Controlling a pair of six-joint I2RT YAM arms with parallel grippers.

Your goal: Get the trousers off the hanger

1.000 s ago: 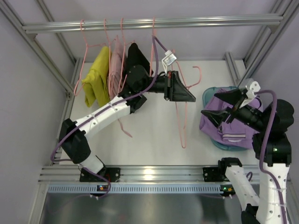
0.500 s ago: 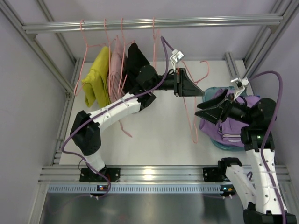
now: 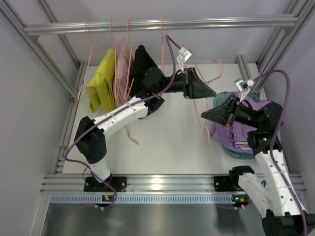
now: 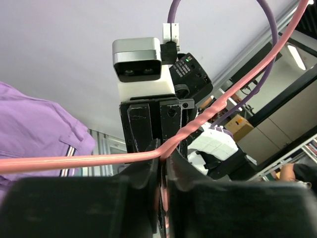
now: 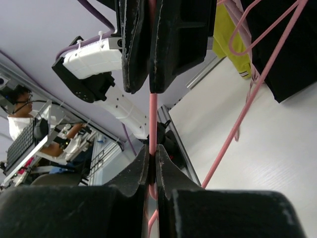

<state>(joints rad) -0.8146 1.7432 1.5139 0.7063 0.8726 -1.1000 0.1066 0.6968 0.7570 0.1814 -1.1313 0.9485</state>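
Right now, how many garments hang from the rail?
3: the yellow garment at the left, the pink garment beside it, the black garment rightmost. The left arm overlaps the black one, so another may be hidden behind.

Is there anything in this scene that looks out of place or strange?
Yes. One bare pink hanger is off the rail, held tilted between the left claw and the right claw. The purple trousers spill over the rim of the teal basket.
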